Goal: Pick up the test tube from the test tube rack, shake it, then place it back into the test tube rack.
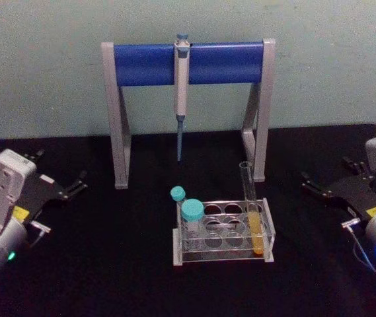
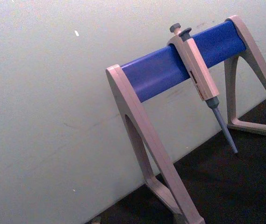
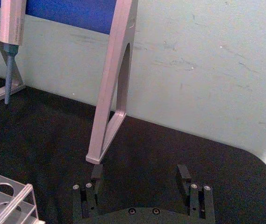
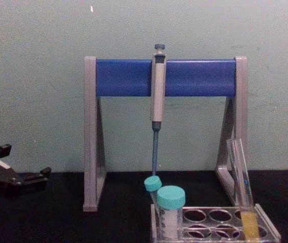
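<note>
So going left to right: the left tool [image 1: 75, 185] sits out at the left edge of the black worktop [image 1: 108, 277], fingers parted and nothing in them, well off to the left of everything that matters. To its right, further back by the wall, is the grey-and-blue pipette stand [image 1: 188, 63] with a pipette [image 1: 182, 92] hanging off the bar, tip pointing down. In front of the stand is the test tube rack [image 1: 224, 232], roughly midway between the two tools and well apart from both. Two teal-capped tubes [image 1: 191, 211] sit in its left end, and the test tube [image 1: 252, 211] stands in the right end, leaning a bit, with yellow-orange liquid in the bottom part and an open top. That puts it on the side nearer the right tool [image 1: 313, 187], which hangs at the right edge of the worktop, also spread open and empty; the right wrist view shows its two fingers [image 3: 97, 173] apart with only bare worktop between them. Progress-wise it looks like nothing's started: tube in the rack, neither tool near it, so the pick, the shake and the put-back all seem left to do. As for writing, there are yellow stickers on both wrists but they're too small to read, and no brand is readable on the pipette either.
</note>
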